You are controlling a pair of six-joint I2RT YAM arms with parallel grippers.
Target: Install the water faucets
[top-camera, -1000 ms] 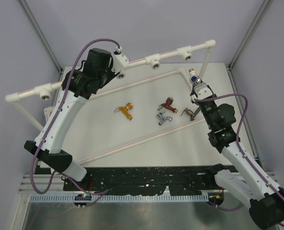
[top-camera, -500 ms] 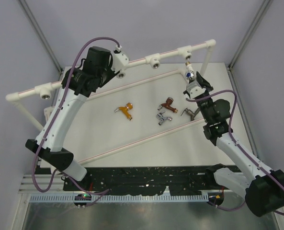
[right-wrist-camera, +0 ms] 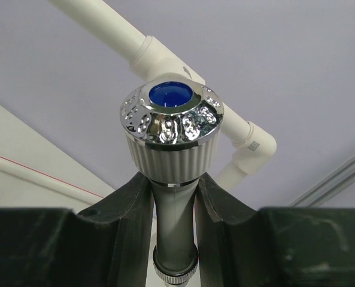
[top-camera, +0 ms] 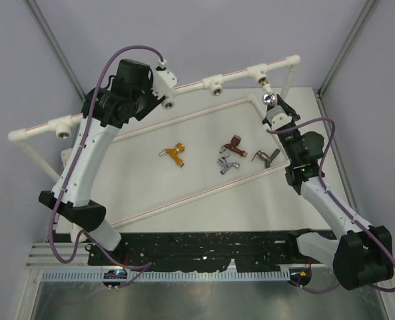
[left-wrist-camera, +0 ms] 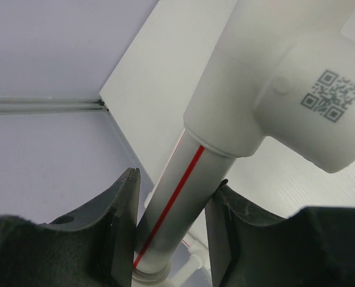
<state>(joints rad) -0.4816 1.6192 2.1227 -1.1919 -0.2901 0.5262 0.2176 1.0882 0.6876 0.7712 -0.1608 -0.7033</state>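
Right gripper (right-wrist-camera: 174, 188) is clamped on the stem of the white faucet (right-wrist-camera: 171, 119), just under its ribbed knob with the chrome-and-blue cap. That faucet lies across the fingers, brass thread end leading, and points up at the frame (top-camera: 230, 77). It hangs just below and slightly right of the frame's right-hand socket (top-camera: 262, 81), its thread end already at the mouth. Seating it there is what the next move turns on, and the right arm is by far the nearer.

Left gripper (left-wrist-camera: 172, 221) is clamped round the frame's rail beside a tee (left-wrist-camera: 273, 89) left of middle, probably to steady it. Below the frame, on the table (top-camera: 150, 187), lie the orange faucet (top-camera: 176, 153), copper faucet (top-camera: 234, 143), chrome faucet (top-camera: 227, 163) and dark faucet (top-camera: 266, 157), well apart from the socket. Nearest obstacle is the frame's corner post (top-camera: 288, 80), just right of the socket.
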